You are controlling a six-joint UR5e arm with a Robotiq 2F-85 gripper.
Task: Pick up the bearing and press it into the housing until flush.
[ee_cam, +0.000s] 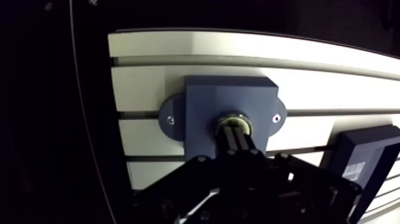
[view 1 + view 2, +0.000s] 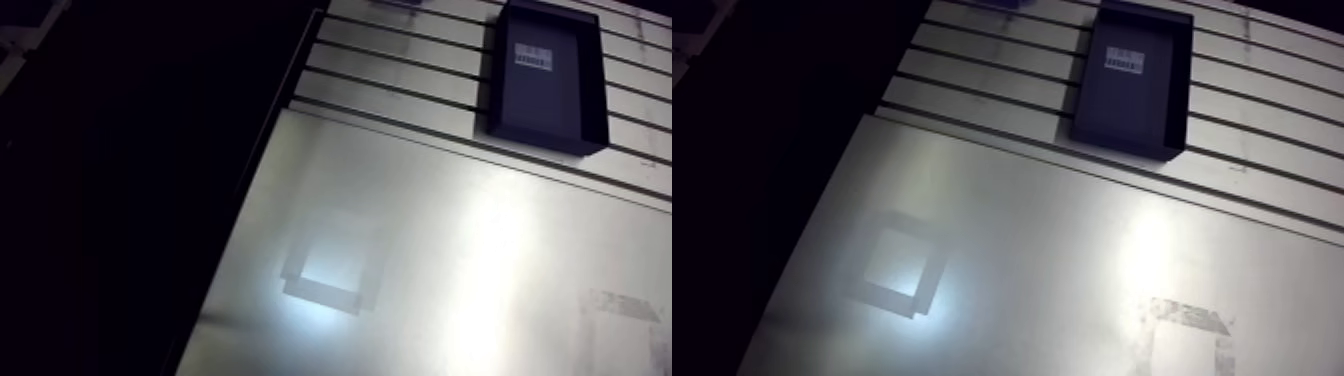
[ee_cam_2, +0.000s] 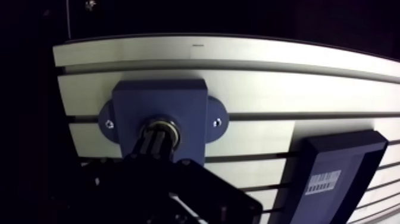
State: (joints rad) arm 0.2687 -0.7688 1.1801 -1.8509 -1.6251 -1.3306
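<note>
The tool (image 1: 234,133) has its fingers together, with the tips on the bearing (image 1: 232,119), a brass-toned ring seated in the bore of the housing (image 1: 208,98). Off-centre pressure could cock the ring and jam it proud of the face. The housing is a matte blue-grey block with two screwed ears, fixed on the slotted aluminium bench (image 1: 178,47).
</note>
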